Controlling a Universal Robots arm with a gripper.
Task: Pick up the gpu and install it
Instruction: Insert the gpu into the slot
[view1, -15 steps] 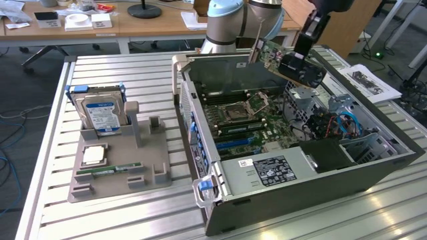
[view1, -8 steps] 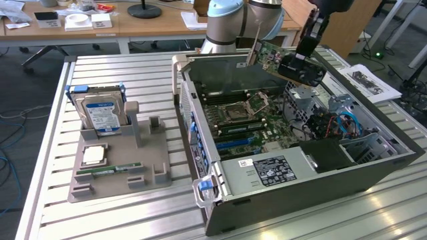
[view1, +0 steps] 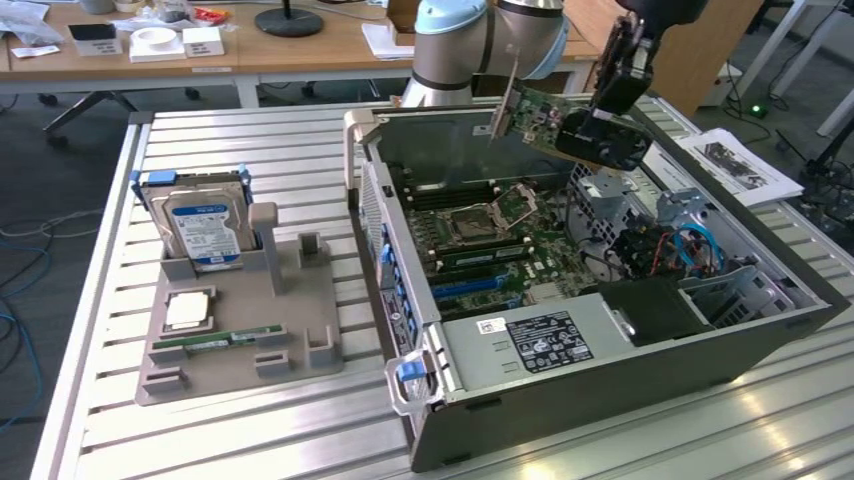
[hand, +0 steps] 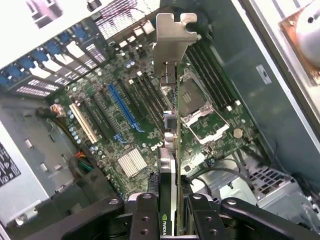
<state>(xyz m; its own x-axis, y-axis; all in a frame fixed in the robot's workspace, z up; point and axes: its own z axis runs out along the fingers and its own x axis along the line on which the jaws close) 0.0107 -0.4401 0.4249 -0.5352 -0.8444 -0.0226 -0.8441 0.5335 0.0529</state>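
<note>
The gpu (view1: 541, 115) hangs in the air above the open computer case (view1: 587, 370), a green-backed card with a silver bracket at one end. My gripper (view1: 603, 120) is shut on its dark end. In the wrist view the gpu (hand: 172, 150) runs edge-on away from my gripper (hand: 170, 220), its silver bracket (hand: 172, 40) at the far end, over the motherboard (hand: 125, 115). The blue slot (hand: 122, 107) lies off to one side of the card. The card touches nothing below it.
On the exterior view's left a grey holder tray (view1: 234, 350) carries a hard drive (view1: 203, 225) upright, a CPU (view1: 187, 310) and a RAM stick (view1: 216, 340). Cables and a drive cage (view1: 667, 235) fill the case's right side. Papers (view1: 741, 165) lie beyond it.
</note>
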